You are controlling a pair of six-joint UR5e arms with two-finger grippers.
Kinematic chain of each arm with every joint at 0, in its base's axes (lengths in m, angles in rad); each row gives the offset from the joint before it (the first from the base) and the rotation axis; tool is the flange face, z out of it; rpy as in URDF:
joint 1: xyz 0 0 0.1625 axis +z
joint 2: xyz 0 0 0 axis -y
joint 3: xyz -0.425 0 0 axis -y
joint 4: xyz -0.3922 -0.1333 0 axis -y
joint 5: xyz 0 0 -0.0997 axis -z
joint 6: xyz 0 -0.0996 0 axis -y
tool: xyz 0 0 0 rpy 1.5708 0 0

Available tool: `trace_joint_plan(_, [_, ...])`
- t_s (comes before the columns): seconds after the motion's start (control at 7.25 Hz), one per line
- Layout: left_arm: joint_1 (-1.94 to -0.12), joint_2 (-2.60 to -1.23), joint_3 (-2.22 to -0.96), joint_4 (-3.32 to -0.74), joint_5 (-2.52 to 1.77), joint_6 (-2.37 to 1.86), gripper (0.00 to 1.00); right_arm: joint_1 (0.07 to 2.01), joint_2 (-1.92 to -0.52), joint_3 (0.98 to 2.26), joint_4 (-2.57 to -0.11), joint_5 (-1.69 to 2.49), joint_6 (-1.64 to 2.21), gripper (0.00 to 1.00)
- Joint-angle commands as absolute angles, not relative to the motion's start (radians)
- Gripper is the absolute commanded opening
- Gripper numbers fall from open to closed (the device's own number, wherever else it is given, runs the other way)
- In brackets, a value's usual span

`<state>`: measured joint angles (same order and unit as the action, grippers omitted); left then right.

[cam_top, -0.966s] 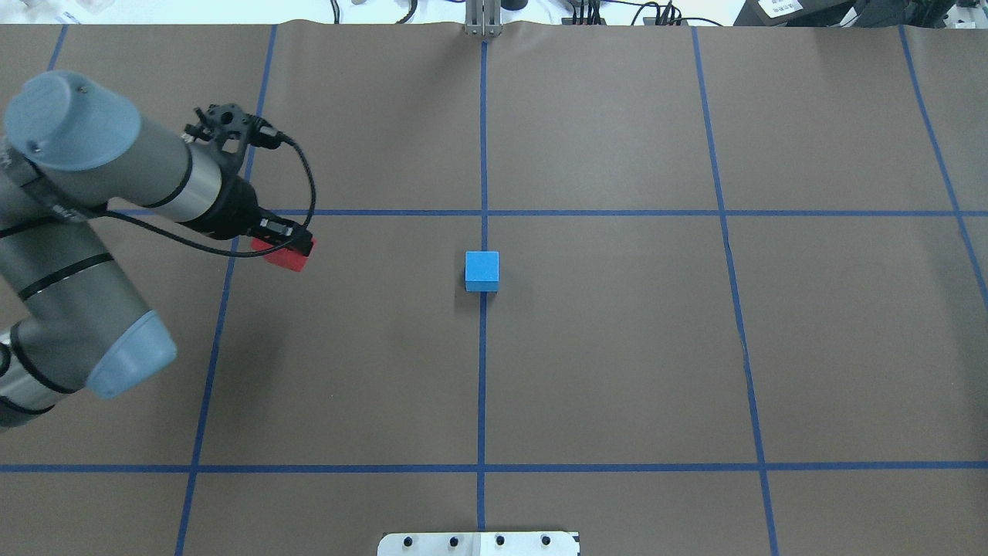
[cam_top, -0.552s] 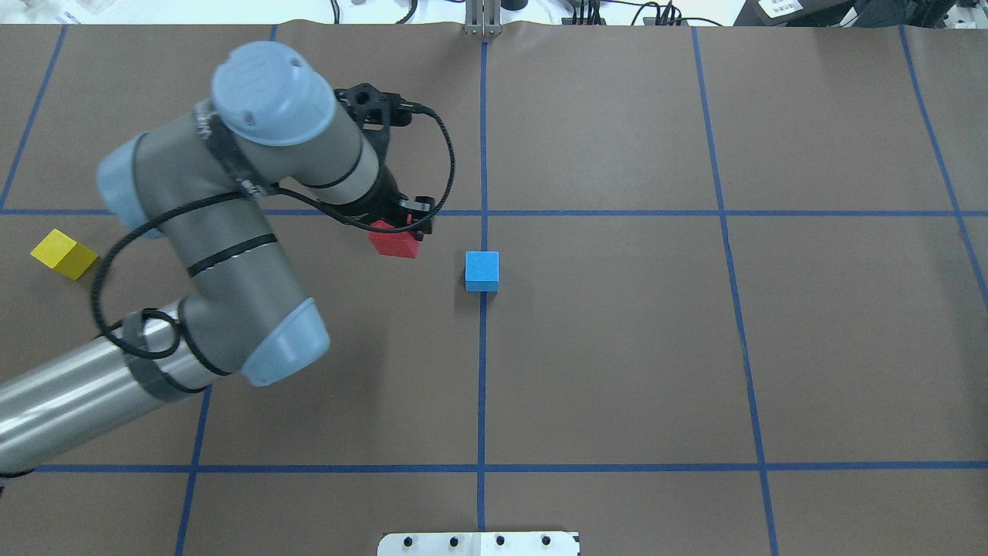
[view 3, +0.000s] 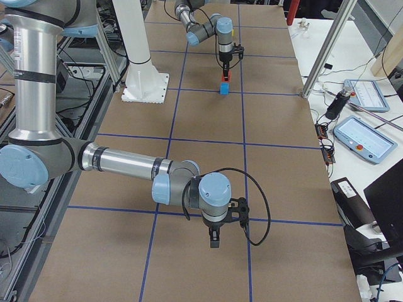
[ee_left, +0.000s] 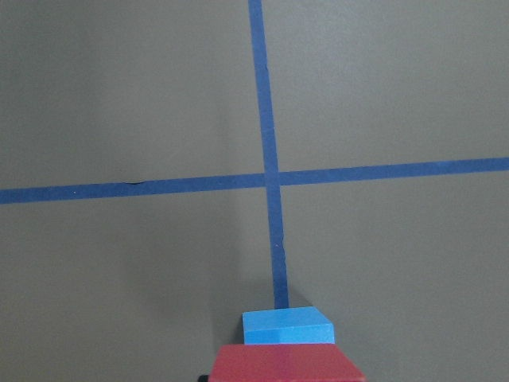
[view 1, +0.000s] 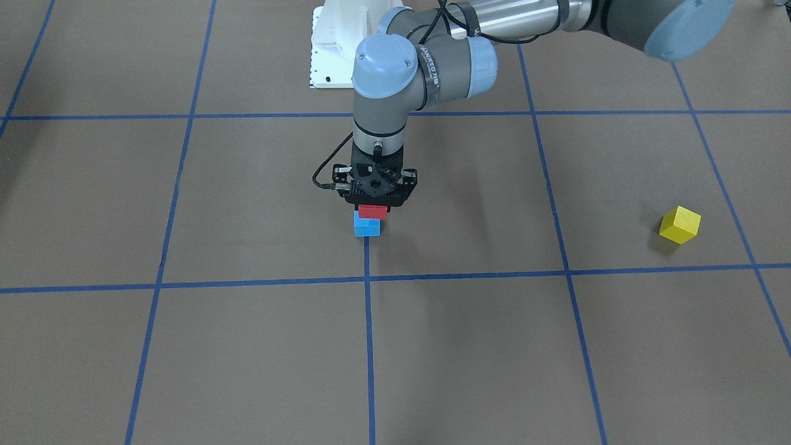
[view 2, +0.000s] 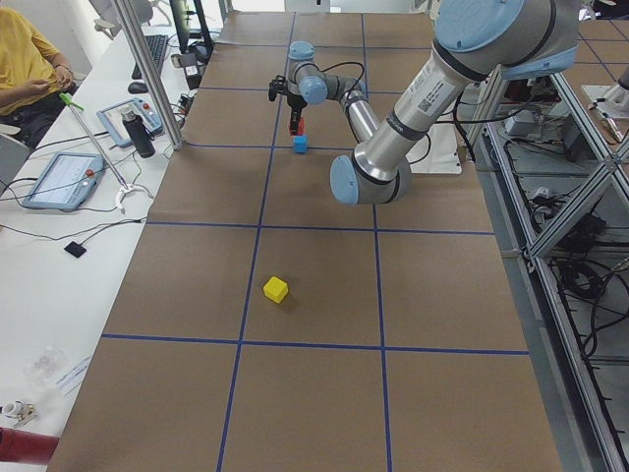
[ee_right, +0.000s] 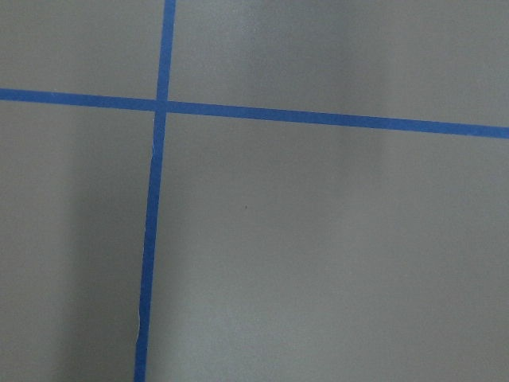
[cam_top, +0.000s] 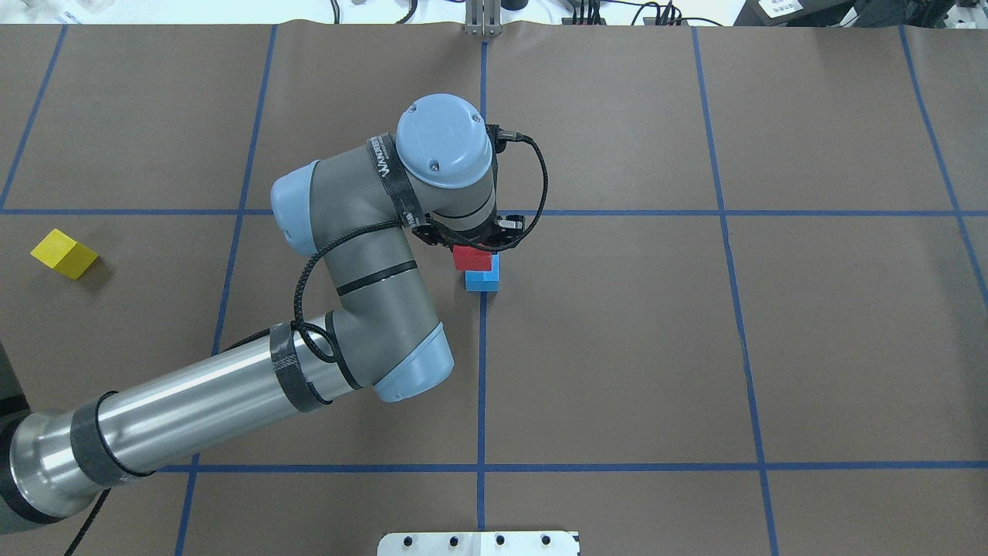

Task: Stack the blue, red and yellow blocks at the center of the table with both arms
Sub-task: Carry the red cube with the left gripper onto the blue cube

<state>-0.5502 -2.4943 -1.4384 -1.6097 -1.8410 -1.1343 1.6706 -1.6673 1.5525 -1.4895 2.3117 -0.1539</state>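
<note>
My left gripper (cam_top: 474, 249) is shut on the red block (cam_top: 472, 258) and holds it directly over the blue block (cam_top: 484, 280) at the table's centre. In the front-facing view the red block (view 1: 372, 212) sits slightly offset on the blue block (view 1: 367, 229), and I cannot tell whether they touch. The left wrist view shows the red block (ee_left: 282, 364) with the blue block (ee_left: 286, 327) just beyond it. The yellow block (cam_top: 63, 253) lies alone far to the left. My right gripper (view 3: 214, 241) shows only in the exterior right view, low over bare table; I cannot tell its state.
Blue tape lines (cam_top: 482, 371) divide the brown table into a grid. The white robot base plate (cam_top: 478, 544) is at the near edge and a metal post (cam_top: 482, 28) at the far edge. Tablets and cables lie on the side desk (view 3: 359, 135).
The left arm has carried the red block rightward from the left half of the table to directly above the blue block. The blue and yellow blocks have not moved.
</note>
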Motion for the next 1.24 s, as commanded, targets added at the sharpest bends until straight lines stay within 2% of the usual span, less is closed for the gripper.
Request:
trace_joint_plan(0.0, [-0.54, -2.502, -1.401, -1.615, -1.83, -1.138, 0.0, 1.671, -1.661, 1.551, -1.491, 2.31, -0.153, 0.99])
trace_joint_plan(1.1, [-0.534, -2.511, -1.384, -1.623, -1.83, -1.155, 0.0, 1.671, -1.655, 1.549, -1.491, 2.31, -0.153, 0.99])
